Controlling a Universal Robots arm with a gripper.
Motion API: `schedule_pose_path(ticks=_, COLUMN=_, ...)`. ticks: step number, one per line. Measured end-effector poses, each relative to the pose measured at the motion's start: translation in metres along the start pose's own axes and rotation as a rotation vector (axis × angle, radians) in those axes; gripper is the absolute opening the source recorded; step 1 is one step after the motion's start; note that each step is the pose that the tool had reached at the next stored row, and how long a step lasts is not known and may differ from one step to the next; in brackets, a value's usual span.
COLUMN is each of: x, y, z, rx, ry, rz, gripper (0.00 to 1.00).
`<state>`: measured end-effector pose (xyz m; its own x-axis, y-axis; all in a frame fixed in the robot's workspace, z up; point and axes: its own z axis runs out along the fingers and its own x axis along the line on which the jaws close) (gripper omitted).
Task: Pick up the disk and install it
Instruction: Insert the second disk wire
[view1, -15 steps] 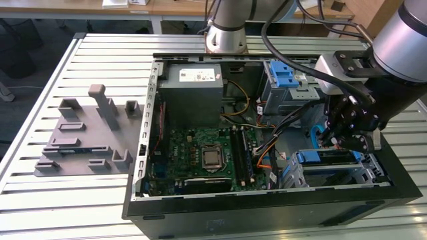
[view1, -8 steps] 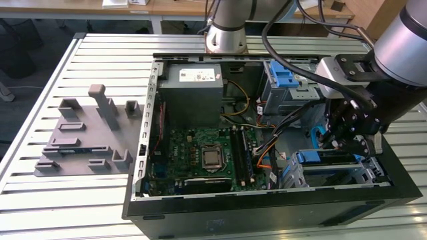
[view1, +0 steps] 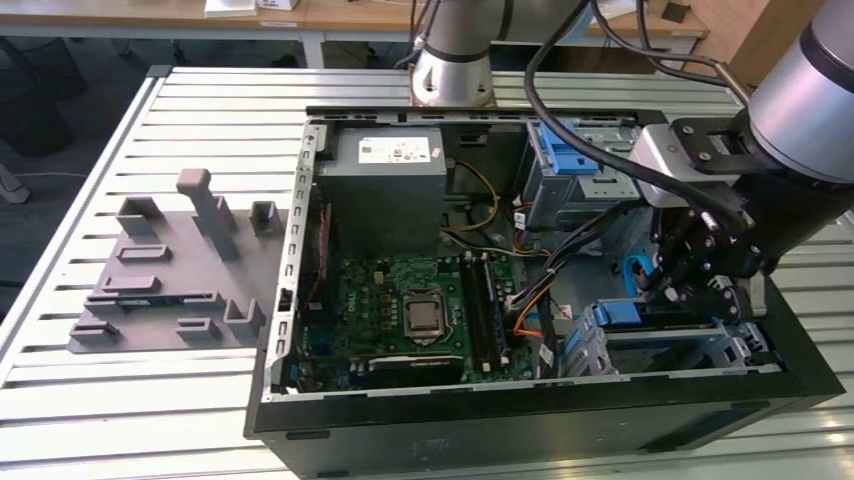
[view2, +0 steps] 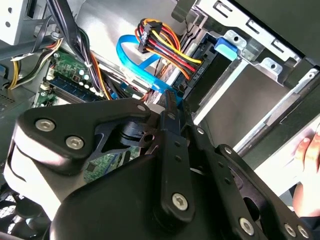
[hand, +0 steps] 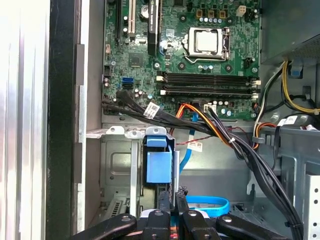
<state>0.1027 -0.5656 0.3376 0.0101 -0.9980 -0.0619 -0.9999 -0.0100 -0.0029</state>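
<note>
The disk (hand: 159, 167) stands on edge in a slot of the grey metal drive cage (hand: 117, 170). Its blue carrier end faces out and its silver face is hidden. In the exterior view the disk (view1: 617, 313) is a blue block low in the open computer case's right side. My gripper (view1: 665, 298) reaches down into the case just beside that blue end. The thin black fingers are almost shut, most likely with something between them, in both wrist views, gripper (hand: 173, 196) and gripper (view2: 170, 98). Whether they touch the carrier I cannot tell.
A blue data cable (hand: 207, 202) and a red-yellow-black wire bundle (view2: 165, 45) run close to the fingers. The cage's blue latch (view2: 225, 47) sits at its corner. The motherboard (view1: 414, 300) fills part of the case floor. A grey slotted stand (view1: 174, 270) lies on the slatted table. A person's hand (view2: 306, 150) is outside the case.
</note>
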Motion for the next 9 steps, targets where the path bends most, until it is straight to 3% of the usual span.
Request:
schedule_pose_path(ticks=3, x=0.0005, y=0.0, z=0.0007, rx=0.0061, ry=-0.0003, rz=0.0, gripper=0.16)
schedule_pose_path(ticks=9, x=0.0032, y=0.0002, z=0.0016, rx=0.0069, ry=-0.0001, rz=0.0, gripper=0.16)
